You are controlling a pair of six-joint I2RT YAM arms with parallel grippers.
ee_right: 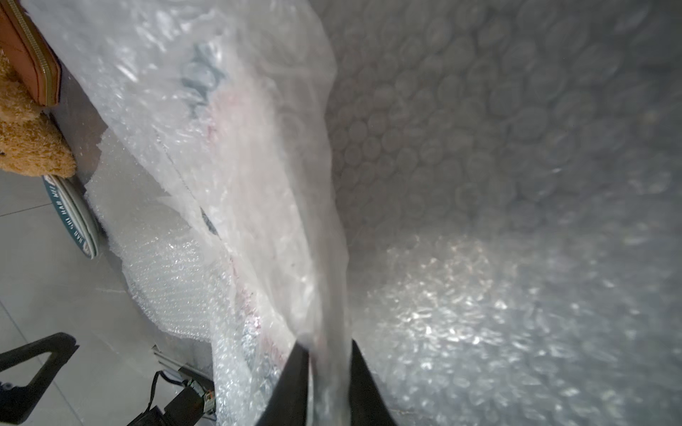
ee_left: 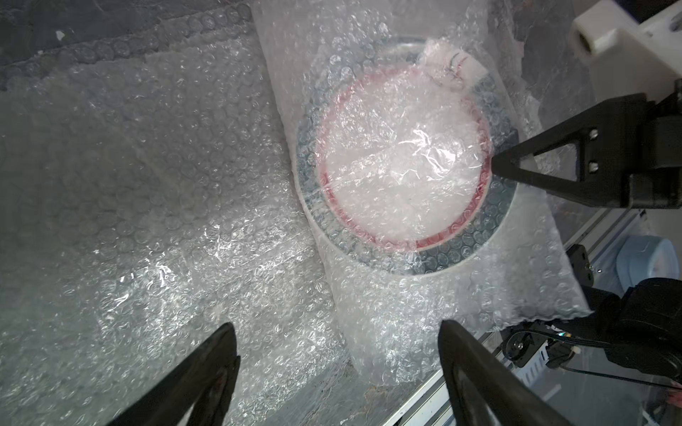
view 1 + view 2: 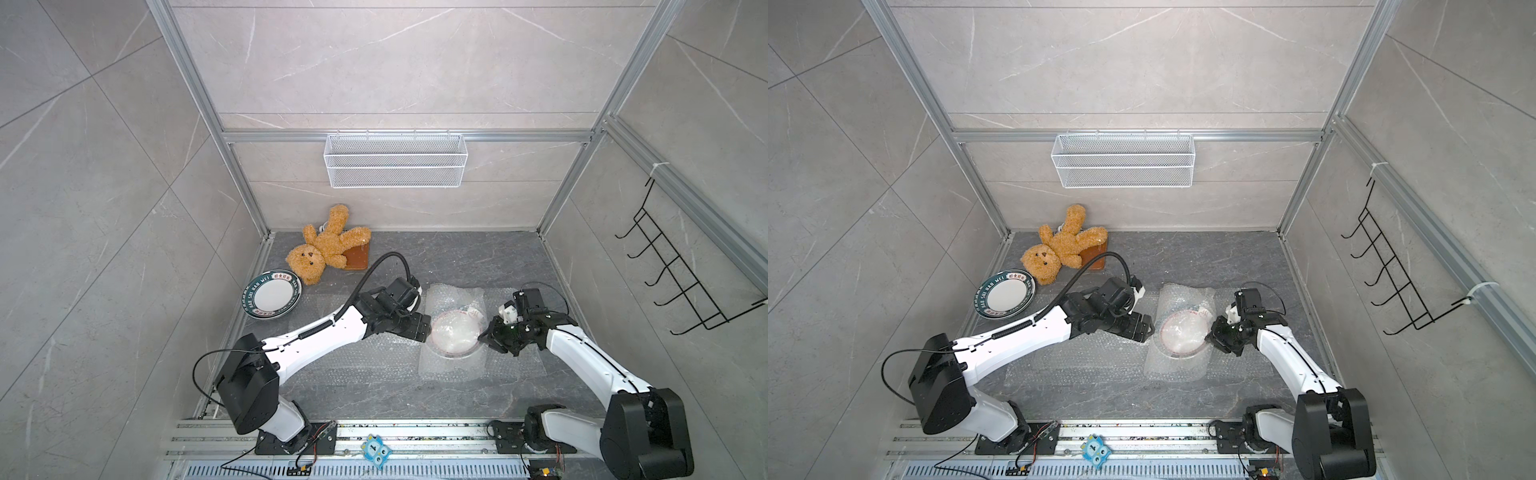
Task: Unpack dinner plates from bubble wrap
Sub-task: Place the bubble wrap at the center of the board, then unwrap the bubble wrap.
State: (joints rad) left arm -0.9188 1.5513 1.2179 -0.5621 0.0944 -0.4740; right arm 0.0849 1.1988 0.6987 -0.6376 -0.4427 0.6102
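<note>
One dinner plate (image 3: 272, 300) lies bare at the table's left; its green rim (image 1: 75, 217) also shows in the right wrist view. Another plate (image 3: 455, 336) lies mid-table inside a bubble wrap pouch (image 3: 451, 370), its red ring (image 2: 369, 236) blurred through the film. My left gripper (image 2: 337, 339) is open just left of the pouch, hovering over its edge with nothing between the fingers. My right gripper (image 1: 328, 350) sits at the plate's right rim, jaws narrowly apart with a fold of the bubble wrap (image 1: 280, 221) between them. In both top views the grippers (image 3: 428, 328) (image 3: 484, 336) flank the wrapped plate.
Flat bubble wrap sheets (image 3: 365, 361) cover the table under and left of the pouch. A teddy bear (image 3: 322, 249) lies on a brown square slab (image 3: 357, 257) at the back left. A wire basket (image 3: 395, 160) hangs on the back wall, a hook rack (image 3: 681, 274) on the right wall.
</note>
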